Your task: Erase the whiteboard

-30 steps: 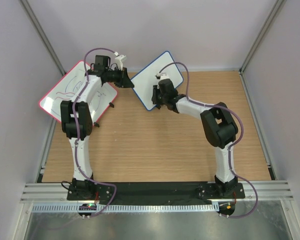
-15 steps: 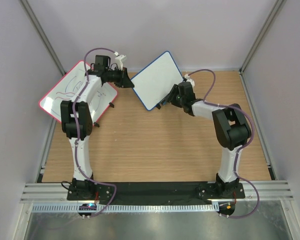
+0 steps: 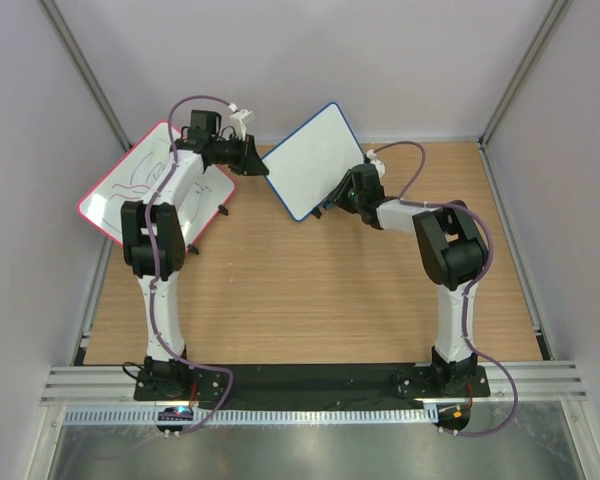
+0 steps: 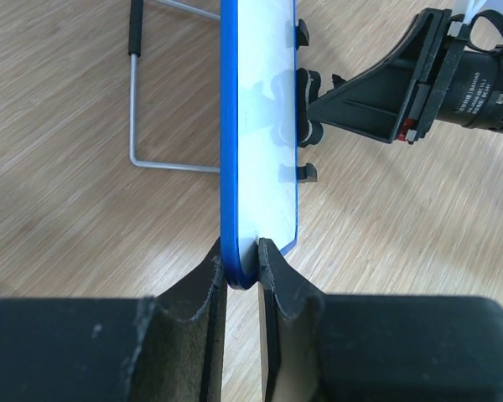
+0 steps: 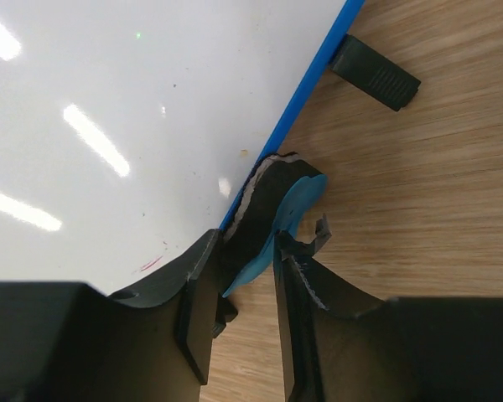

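Observation:
The whiteboard (image 3: 315,155) has a dark blue frame and stands tilted at the back of the table. Its white face looks wiped in the top view. My left gripper (image 3: 264,169) is shut on its left corner; the left wrist view shows the board (image 4: 260,126) edge-on with both fingers (image 4: 243,266) clamping the frame. My right gripper (image 3: 332,203) sits at the board's lower right edge, closing on a blue-and-black eraser (image 5: 278,213). In the right wrist view the board face (image 5: 109,100) carries a small red mark (image 5: 149,265) near my gripper (image 5: 246,249).
A larger red-framed whiteboard (image 3: 108,190) with drawn lines leans at the far left, partly under my left arm. Its wire stand (image 4: 134,100) rests on the wooden table. A black foot (image 5: 375,73) of the blue board shows. Grey walls enclose the table.
My right gripper with the eraser has swept off the board's face to its lower right edge. The left gripper and the board have not moved.

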`<move>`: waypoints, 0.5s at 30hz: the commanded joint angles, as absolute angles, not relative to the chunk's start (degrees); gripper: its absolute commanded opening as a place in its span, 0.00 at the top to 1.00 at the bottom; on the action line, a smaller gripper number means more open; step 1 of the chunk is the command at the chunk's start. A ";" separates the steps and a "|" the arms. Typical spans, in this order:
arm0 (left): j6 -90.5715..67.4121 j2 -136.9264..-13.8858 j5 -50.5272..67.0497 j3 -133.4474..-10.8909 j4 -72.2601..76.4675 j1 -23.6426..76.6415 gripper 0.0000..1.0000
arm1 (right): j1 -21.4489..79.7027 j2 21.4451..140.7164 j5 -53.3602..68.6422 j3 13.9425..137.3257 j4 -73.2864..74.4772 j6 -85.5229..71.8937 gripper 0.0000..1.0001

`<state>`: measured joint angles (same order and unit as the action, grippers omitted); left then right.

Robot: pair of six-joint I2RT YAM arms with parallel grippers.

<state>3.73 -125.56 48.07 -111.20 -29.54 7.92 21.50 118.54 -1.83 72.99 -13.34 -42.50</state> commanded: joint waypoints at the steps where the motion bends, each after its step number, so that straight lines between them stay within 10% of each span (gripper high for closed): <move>1: 7.38 -127.53 47.02 -111.62 -31.99 9.75 1.00 | 21.01 119.88 -2.64 75.76 -15.47 -42.71 0.62; 11: 7.47 -127.53 47.02 -111.71 -31.99 9.84 1.00 | 20.74 120.68 -2.81 75.59 -15.03 -42.19 0.99; 15: 7.47 -127.44 46.93 -111.80 -31.99 9.84 1.00 | 20.74 118.75 -3.60 74.80 -13.37 -39.38 0.99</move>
